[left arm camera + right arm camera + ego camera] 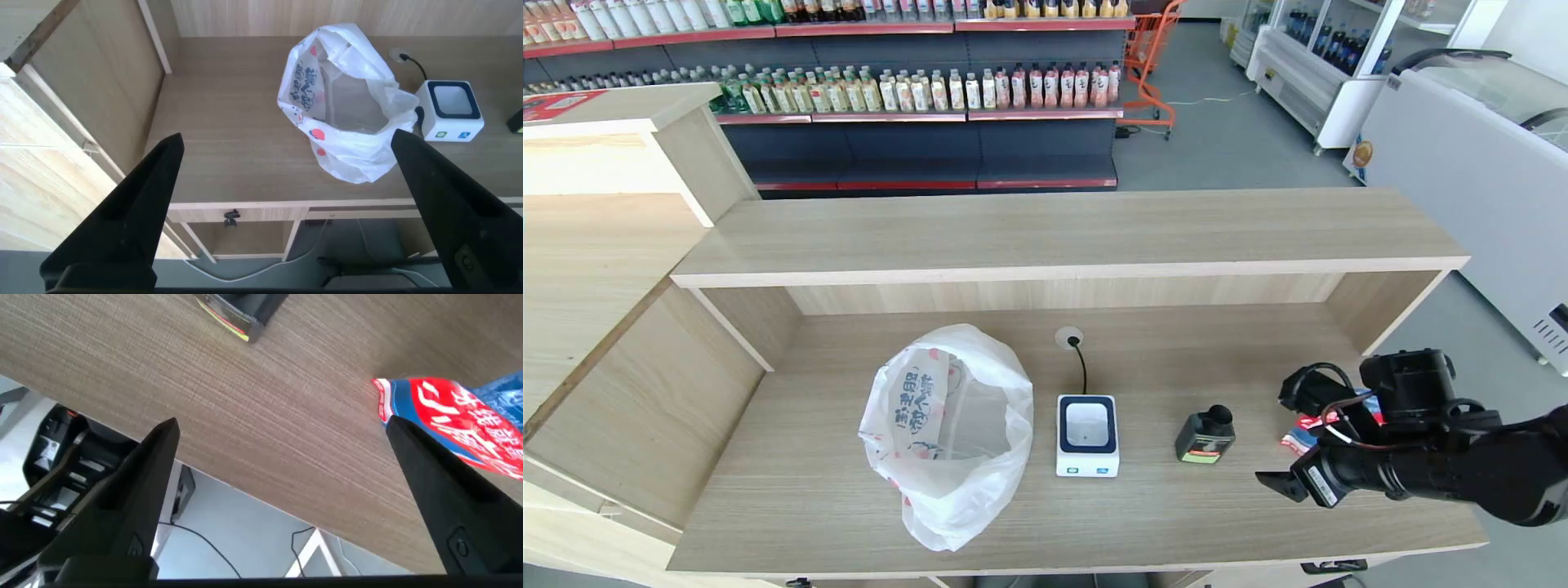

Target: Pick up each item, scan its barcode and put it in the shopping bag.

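A white plastic shopping bag [947,433] [347,98] stands open on the wooden counter [809,490], left of the white barcode scanner [1086,433] [453,110]. A small dark container with a black cap [1206,437] [241,310] sits right of the scanner. A red and blue packet [1303,433] [458,416] lies further right, partly hidden by my right arm. My right gripper [1286,437] [286,498] hovers open over the packet's near end, one finger above it. My left gripper [286,212] hangs open, empty, off the counter's front left, apart from the bag.
A raised ledge [1062,237] and side walls enclose the counter's back and sides. The scanner's black cable [1082,367] runs to a grommet at the back. Bare wood lies between the container and the front edge. Shelves of bottles [915,90] and freezers [1462,122] stand beyond.
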### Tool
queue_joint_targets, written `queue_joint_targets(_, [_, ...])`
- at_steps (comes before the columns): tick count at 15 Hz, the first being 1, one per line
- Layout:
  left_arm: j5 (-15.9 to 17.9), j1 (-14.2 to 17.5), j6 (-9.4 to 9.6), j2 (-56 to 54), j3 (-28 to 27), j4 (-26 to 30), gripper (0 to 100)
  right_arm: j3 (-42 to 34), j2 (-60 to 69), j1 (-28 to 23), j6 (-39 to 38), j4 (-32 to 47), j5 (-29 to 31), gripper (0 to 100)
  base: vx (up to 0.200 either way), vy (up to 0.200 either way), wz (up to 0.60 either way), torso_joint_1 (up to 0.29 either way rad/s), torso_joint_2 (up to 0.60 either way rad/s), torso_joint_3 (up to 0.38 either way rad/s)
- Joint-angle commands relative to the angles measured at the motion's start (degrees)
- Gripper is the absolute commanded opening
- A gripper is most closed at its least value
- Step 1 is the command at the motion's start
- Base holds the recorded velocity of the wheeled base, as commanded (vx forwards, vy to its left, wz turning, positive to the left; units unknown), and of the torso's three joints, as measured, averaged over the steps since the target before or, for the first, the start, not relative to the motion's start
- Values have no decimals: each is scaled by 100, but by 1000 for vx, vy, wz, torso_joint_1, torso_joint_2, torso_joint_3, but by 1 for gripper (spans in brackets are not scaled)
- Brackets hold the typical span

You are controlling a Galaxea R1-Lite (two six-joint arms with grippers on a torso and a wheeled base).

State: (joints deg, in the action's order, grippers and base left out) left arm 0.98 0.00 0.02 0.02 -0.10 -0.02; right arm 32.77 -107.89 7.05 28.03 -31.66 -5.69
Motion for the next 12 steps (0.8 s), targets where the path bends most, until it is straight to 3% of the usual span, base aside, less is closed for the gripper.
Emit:
queue_joint_targets(1, [-1, 0, -2, -2, 1, 2, 100, 511, -866, 139, 19, -209, -195, 100, 0, 0, 0, 0, 0, 0])
queue_joint_targets(7, [-1, 0, -2, -2, 1, -6, 100, 1715, -1762, 464, 19, -253, -705, 100, 0, 0, 0, 0, 0, 0])
queue_joint_targets(12, [-1, 0, -2, -2, 1, -6, 100, 1970, -2158, 640, 186, -253, -828, 100, 0, 0, 0, 0, 0, 0])
